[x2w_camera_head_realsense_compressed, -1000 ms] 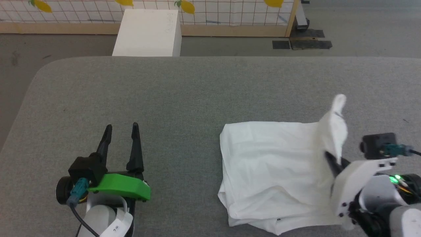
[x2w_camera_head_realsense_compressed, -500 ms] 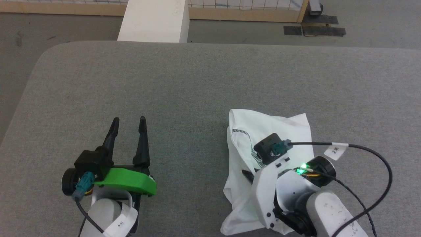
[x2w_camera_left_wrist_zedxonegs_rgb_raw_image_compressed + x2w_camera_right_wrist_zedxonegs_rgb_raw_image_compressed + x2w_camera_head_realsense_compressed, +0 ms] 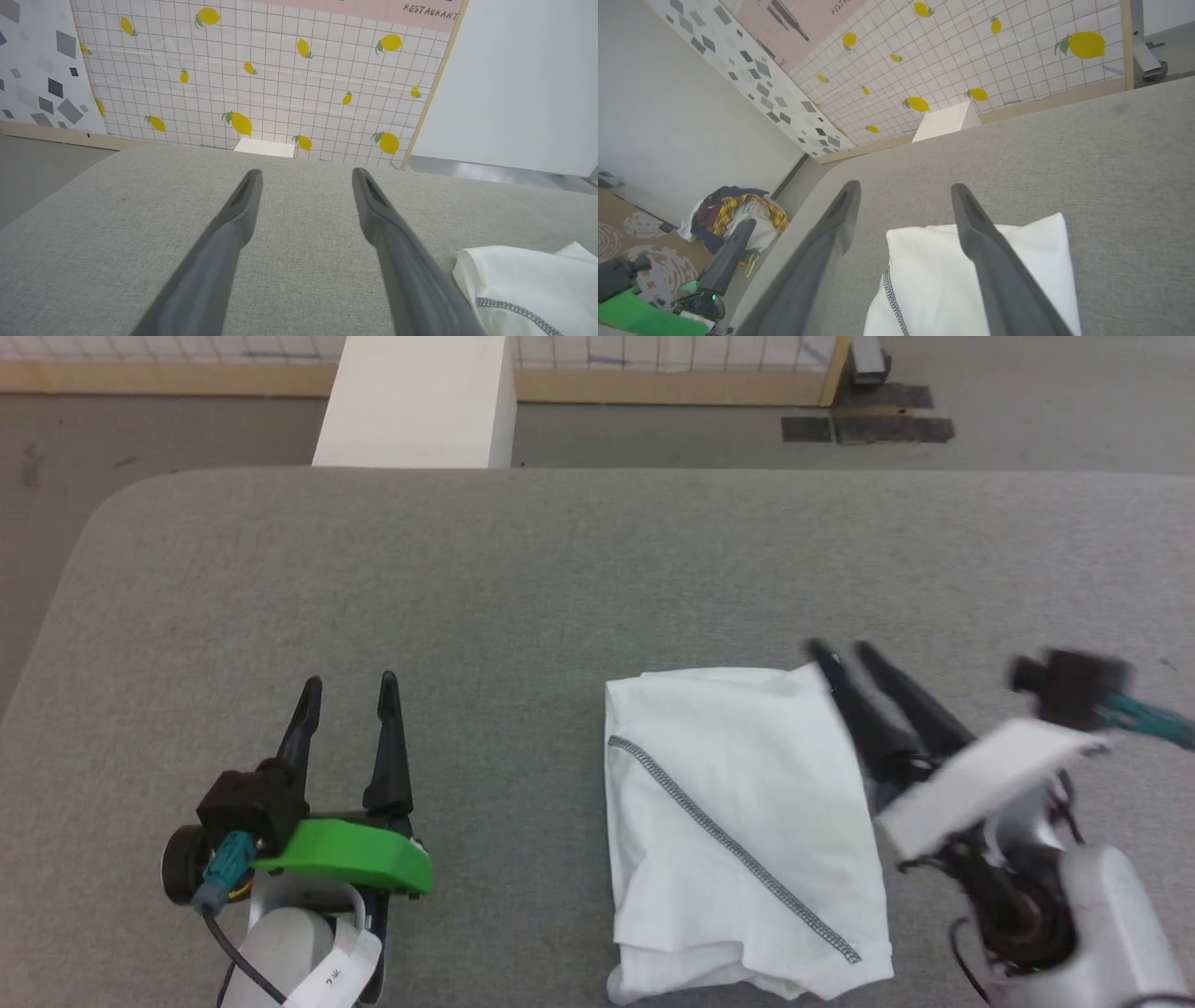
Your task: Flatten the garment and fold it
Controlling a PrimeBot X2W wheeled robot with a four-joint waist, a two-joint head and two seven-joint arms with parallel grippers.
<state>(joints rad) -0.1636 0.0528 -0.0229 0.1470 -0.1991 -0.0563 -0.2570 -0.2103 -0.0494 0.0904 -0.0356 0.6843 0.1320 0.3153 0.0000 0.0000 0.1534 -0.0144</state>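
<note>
Garment: the garment (image 3: pixel 738 831) is laid on the counter (image 3: pixel 523 579) as a compact packet of several layers, so the fold is judged to be largely made.
Seam: a grey zigzag seam (image 3: pixel 728 845) is seen running diagonally across the garment's top layer, which suggests that a shoulder part is turned over onto the body.
Near edge: the layers along the garment's near edge are bunched and uneven, so some squaring-up is probably called for.
Right claw: the right claw (image 3: pixel 840 651) is held at the garment's far right corner, spread wide with nothing pinched. This stance fits cloth set down, not carried. The head view is blurred here, so contact with the cloth cannot be settled.
Left claw: the left claw (image 3: pixel 349 681) is kept well to the garment's left, spread and empty, probably so that the fold is not disturbed.
White box: a white box (image 3: pixel 415 401) is stood well beyond the garment, past the counter's far edge, and is judged irrelevant.
</note>
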